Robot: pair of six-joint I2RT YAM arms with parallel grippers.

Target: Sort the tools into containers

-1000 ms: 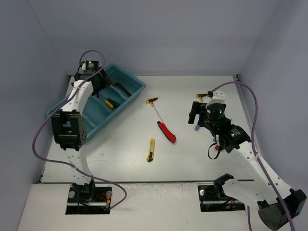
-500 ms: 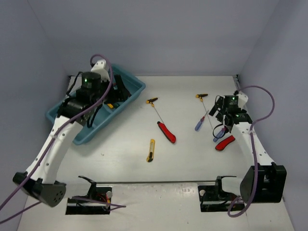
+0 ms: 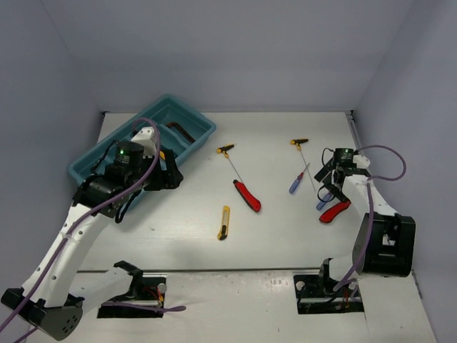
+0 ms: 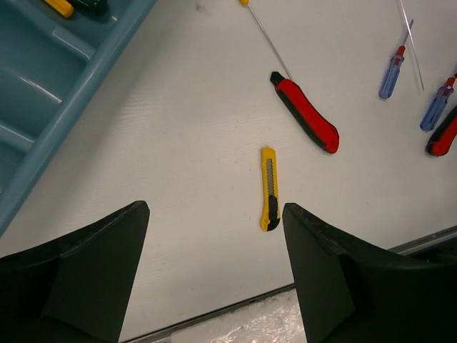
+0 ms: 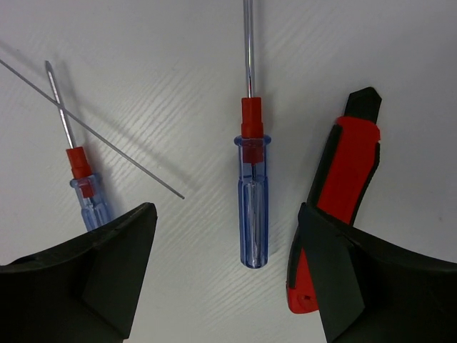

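Note:
The teal tray (image 3: pixel 196 131) of containers lies at the back left, with a dark hex key (image 3: pixel 183 132) in it. My left gripper (image 3: pixel 168 176) hangs open and empty beside its near rim (image 4: pixel 78 84), high over the table. A yellow utility knife (image 4: pixel 269 188) and a red utility knife (image 4: pixel 304 112) lie ahead of it. My right gripper (image 5: pixel 225 212) is open, low over the table, its fingers either side of a blue screwdriver (image 5: pixel 251 207). Its right finger overlaps a second red knife (image 5: pixel 345 179). Another blue screwdriver (image 5: pixel 86 194) lies to the left.
Two yellow-black T-handle drivers (image 3: pixel 226 149) (image 3: pixel 299 142) lie mid-table with long thin shafts; one shaft (image 5: pixel 93 132) crosses beside the right gripper. The side wall (image 3: pixel 400 107) stands close to the right arm. A metal strip (image 4: pixel 235 307) edges the table in front.
The left arm swung away from over the tray toward the table's middle, gripper staying open. The right gripper moved down over the blue screwdriver, its jaws slightly narrower.

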